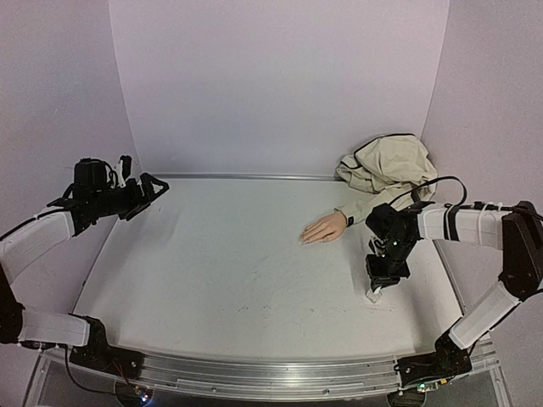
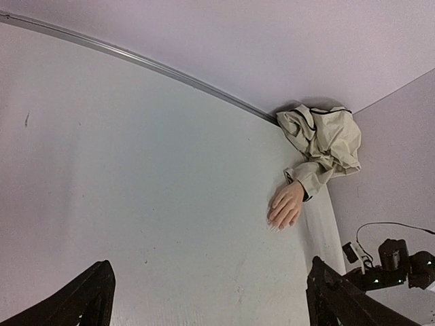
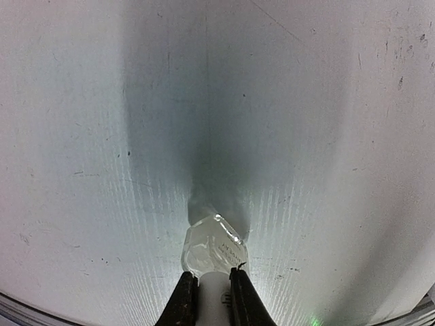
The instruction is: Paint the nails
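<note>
The peach mannequin hand (image 1: 325, 229) (image 2: 285, 207) lies palm down at the table's right middle. Its pale nails (image 1: 304, 240) (image 2: 274, 226) point left toward the table's middle. A small clear bottle (image 1: 374, 295) (image 3: 212, 248) with a white cap stands on the table a short way in front of the hand. My right gripper (image 1: 376, 288) (image 3: 213, 277) reaches down over the bottle and is shut on its white cap. My left gripper (image 1: 148, 191) (image 2: 209, 275) hangs open and empty above the far left of the table, well away from the hand.
The hand's beige sleeve (image 1: 386, 170) (image 2: 323, 139) is bunched in the back right corner. A metal rail (image 1: 246, 176) runs along the table's far edge. Purple walls close in the back and both sides.
</note>
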### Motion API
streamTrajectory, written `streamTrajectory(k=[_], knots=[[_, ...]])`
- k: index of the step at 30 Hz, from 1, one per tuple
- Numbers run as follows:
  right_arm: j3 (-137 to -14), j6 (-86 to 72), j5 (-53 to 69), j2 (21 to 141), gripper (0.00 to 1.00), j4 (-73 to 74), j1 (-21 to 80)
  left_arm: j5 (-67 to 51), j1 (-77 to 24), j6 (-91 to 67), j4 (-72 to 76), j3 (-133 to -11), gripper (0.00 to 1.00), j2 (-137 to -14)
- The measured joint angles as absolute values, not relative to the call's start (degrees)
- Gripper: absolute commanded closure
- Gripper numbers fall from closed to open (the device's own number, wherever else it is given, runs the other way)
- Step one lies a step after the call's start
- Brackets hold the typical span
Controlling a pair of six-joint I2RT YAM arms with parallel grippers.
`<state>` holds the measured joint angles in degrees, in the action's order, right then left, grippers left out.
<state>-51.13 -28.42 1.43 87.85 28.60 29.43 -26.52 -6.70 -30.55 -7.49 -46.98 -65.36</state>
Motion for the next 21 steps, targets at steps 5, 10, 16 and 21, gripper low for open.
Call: streamTrajectory(k=[5,10,16,21], knots=[[-51.1,-27.3,3.0,86.7,0.93,26.8,29.5,-32.2,-7.3,-33.2,-7.5,-48.3,0.01,-68.6],[-53.0,-24.3,9.8,85.3,0.94,18.3,29.8,-33.7,-15.0,-33.9,-7.5,-48.8,0.01,-72.2],[-57.9,-21.9,18.4,89.1,0.94,5.3,30.9,-32.4,-29.8,-30.7,-7.3,-50.8,0.01,-78.0],[-61.6,-21.2,21.5,94.4,0.96,-1.6,35.6,-26.5,-40.1,-22.1,-0.7,-48.8,0.01,-79.6]])
